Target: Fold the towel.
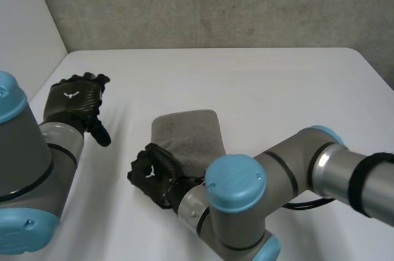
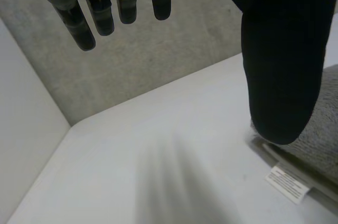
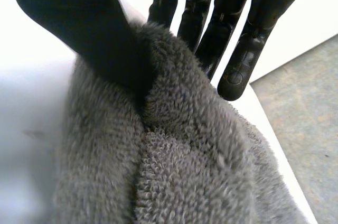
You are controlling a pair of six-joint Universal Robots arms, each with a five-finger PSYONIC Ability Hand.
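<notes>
R robot hand (image 1: 154, 173) pinches edge of 1 grey towel (image 1: 188, 135); L robot hand (image 1: 74, 101) loose, fingers straight.

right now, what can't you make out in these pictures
Head view: the right hand and right arm cover the near edge of the towel.
Left wrist view: the thumb of the left hand hides part of the towel; the print on the label is too small to read.
Right wrist view: the bunched towel, pinched by the right hand, hides how many layers it has.

Grey terry towel (image 1: 189, 135), folded into a thick rectangle, on the white table (image 1: 277, 88), near end bunched.
</notes>
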